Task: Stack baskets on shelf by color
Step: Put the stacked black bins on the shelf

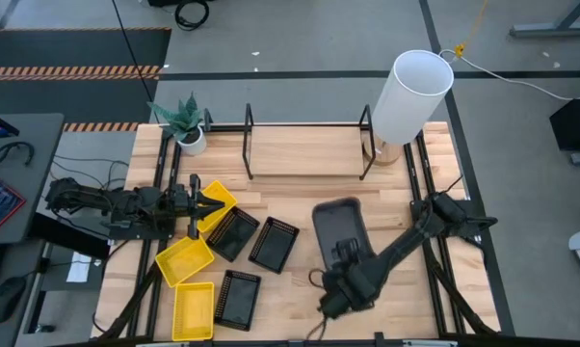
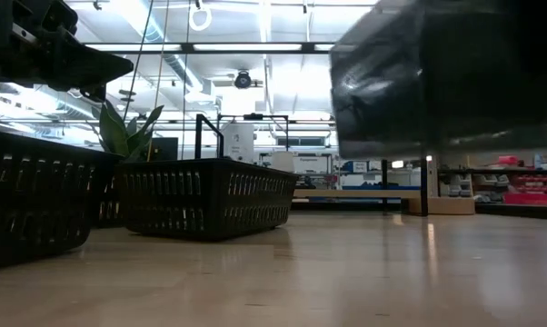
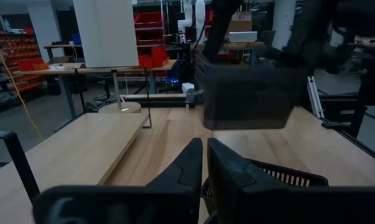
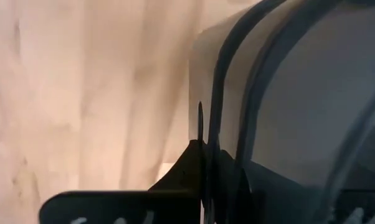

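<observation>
A dark grey basket (image 1: 339,224) is in the air over the table's middle, seen raised in the low view (image 2: 437,82) and the left wrist view (image 3: 246,96). My right gripper (image 1: 344,262) is shut on its near end. My left gripper (image 1: 199,204) is shut and hovers at the table's left, above a yellow basket (image 1: 218,204), touching nothing. Two more yellow baskets (image 1: 184,260) (image 1: 194,310) and three black mesh baskets (image 1: 234,234) (image 1: 274,244) (image 1: 239,299) rest on the table. The black rod shelf (image 1: 307,125) stands at the far side with nothing on it. My right gripper holds the grey basket by the rim of its near short wall (image 4: 222,106), pinched between the two fingers. One finger (image 4: 184,171) shows on the outside of the wall; the basket hides the other. The basket is lifted clear of the table and slightly tilted.
A tall white cylinder (image 1: 411,94) stands on a wooden base at the shelf's right end. A potted plant (image 1: 186,123) sits at the far left corner. Bare wood lies in front of the shelf and at the table's near right.
</observation>
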`<state>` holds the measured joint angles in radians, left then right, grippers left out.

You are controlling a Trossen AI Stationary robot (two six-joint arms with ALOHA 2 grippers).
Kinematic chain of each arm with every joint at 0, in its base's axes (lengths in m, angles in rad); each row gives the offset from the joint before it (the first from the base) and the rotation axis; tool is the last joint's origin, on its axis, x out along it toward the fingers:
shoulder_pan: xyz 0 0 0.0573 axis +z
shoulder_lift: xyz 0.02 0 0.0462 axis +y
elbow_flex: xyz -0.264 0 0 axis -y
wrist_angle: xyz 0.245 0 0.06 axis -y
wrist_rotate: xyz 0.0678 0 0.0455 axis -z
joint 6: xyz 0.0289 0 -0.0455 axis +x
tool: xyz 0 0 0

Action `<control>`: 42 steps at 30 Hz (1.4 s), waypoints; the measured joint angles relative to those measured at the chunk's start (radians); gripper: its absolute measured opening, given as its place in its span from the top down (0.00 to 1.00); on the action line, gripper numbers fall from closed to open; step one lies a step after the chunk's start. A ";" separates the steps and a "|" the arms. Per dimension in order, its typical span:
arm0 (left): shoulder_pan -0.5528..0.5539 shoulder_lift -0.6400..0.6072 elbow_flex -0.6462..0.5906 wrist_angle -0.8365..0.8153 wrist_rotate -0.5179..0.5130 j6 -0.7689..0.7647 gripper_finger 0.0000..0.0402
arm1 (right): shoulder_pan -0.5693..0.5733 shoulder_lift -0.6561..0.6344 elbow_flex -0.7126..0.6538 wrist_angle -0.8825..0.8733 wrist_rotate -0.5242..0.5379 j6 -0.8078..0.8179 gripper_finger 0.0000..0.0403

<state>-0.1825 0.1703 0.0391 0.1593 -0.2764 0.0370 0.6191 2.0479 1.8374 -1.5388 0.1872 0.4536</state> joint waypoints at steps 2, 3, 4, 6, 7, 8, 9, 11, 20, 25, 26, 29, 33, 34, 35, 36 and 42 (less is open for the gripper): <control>0.000 0.000 0.000 0.000 0.000 0.000 0.93 | -0.033 -0.037 0.000 -0.002 0.016 -0.027 0.97; 0.000 0.000 0.000 0.000 0.000 0.000 0.93 | -0.050 -0.057 0.000 -0.003 0.025 -0.045 0.97; 0.000 0.000 0.000 0.000 0.000 0.000 0.93 | -0.070 -0.079 0.001 -0.004 0.038 -0.068 0.97; 0.000 0.000 0.000 0.000 0.000 0.000 0.92 | -0.116 -0.118 0.001 -0.003 0.058 -0.119 0.97; 0.000 0.000 0.000 0.000 0.000 0.000 0.92 | -0.143 -0.135 0.002 -0.003 0.058 -0.144 0.97; 0.000 0.000 0.000 0.000 0.000 0.000 0.91 | -0.173 -0.147 0.002 -0.003 0.055 -0.168 0.97; 0.000 0.000 0.000 0.000 0.000 0.000 0.91 | -0.205 -0.154 0.002 -0.003 0.054 -0.191 0.97; 0.000 0.000 0.000 0.000 0.000 0.000 0.91 | -0.273 -0.161 0.002 -0.003 0.055 -0.245 0.97; 0.000 0.000 0.000 0.000 0.000 0.000 0.93 | -0.575 -0.165 -0.033 0.037 0.042 -0.555 0.97; 0.000 0.000 0.000 0.000 0.000 0.000 0.93 | -0.735 -0.222 -0.105 0.144 0.006 -0.695 0.97; 0.000 0.000 0.000 0.000 0.000 0.000 0.92 | -0.761 -0.229 -0.120 0.163 0.004 -0.720 0.97; 0.000 0.000 0.000 0.000 0.000 0.000 0.91 | -0.842 -0.233 -0.146 0.191 -0.057 -0.777 0.97; 0.000 0.000 0.000 0.000 0.000 0.000 0.92 | -0.922 -0.235 -0.161 0.205 -0.105 -0.829 0.97; 0.000 0.000 0.000 0.000 0.000 0.000 0.92 | -0.935 -0.235 -0.167 0.205 -0.102 -0.832 0.97; 0.000 0.000 0.000 0.000 0.000 0.000 0.92 | -0.946 -0.235 -0.173 0.205 -0.102 -0.836 0.97; 0.000 0.000 0.000 0.000 0.000 0.000 0.93 | -0.955 -0.235 -0.180 0.205 -0.106 -0.840 0.97; 0.000 0.000 0.000 0.000 0.000 0.000 0.93 | -0.978 -0.235 -0.227 0.211 -0.108 -0.836 0.97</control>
<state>-0.1828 0.1700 0.0393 0.1593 -0.2761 0.0370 -0.3593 1.8133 1.6100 -1.3273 0.0796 -0.3820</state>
